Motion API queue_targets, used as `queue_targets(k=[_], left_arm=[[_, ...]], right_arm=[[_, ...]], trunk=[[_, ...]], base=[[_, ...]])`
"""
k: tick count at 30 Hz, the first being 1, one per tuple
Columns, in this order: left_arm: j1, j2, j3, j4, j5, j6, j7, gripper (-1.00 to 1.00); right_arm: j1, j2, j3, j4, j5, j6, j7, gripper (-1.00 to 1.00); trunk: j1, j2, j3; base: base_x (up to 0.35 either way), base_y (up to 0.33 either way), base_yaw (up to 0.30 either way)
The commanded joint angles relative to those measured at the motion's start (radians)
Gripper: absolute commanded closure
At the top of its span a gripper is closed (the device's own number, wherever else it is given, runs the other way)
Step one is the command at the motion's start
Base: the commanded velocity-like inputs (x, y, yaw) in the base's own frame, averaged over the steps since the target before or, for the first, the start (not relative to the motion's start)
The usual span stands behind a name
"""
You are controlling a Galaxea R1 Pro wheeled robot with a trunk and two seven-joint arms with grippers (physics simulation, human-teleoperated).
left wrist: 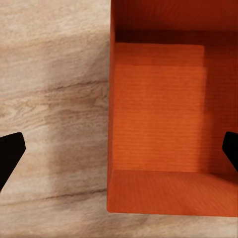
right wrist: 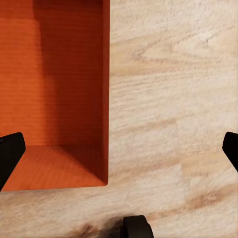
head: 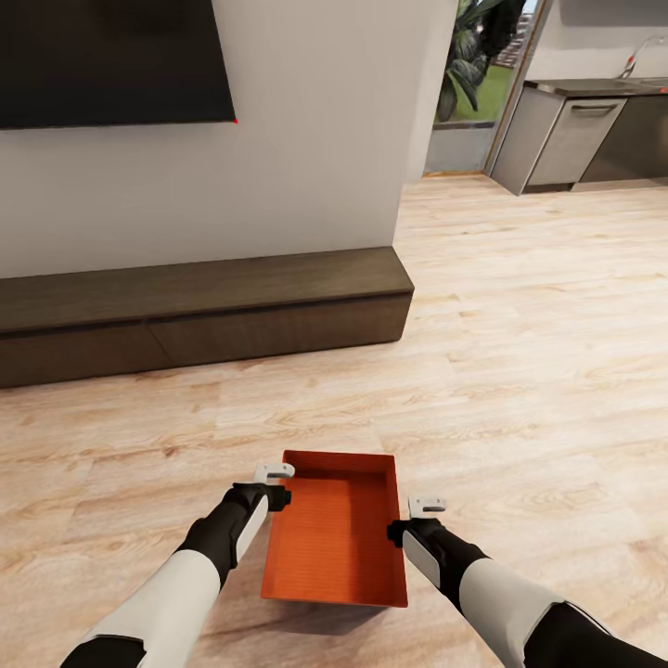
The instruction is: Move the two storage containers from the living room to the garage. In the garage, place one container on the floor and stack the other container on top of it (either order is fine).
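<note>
One orange-red storage container is seen at 6 o'clock in the head view, upright, lidless and empty, above the living room's light wood-plank flooring, its long axis running 12 to 6.

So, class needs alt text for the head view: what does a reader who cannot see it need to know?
An orange bin sits on the wood floor between the left gripper and right gripper. Beyond stands a dark bench.

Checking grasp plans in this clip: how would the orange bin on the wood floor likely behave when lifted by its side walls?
The storage container looks empty, so probably light. Its plain thin walls may flex and slip between fingers. A flat bottom and low shape suggest it won't tip or roll.
</note>
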Motion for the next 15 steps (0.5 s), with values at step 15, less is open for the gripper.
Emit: queue_targets(k=[15], left_arm=[[0.000,0.000,-0.005,0.001,-0.006,0.006,0.005,-1.00]], right_arm=[[-0.047,0.009,0.008,-0.030,-0.006,-0.011,-0.007,-1.00]], trunk=[[0.027,-0.049,-0.023]], base=[[0.000,0.000,0.000]])
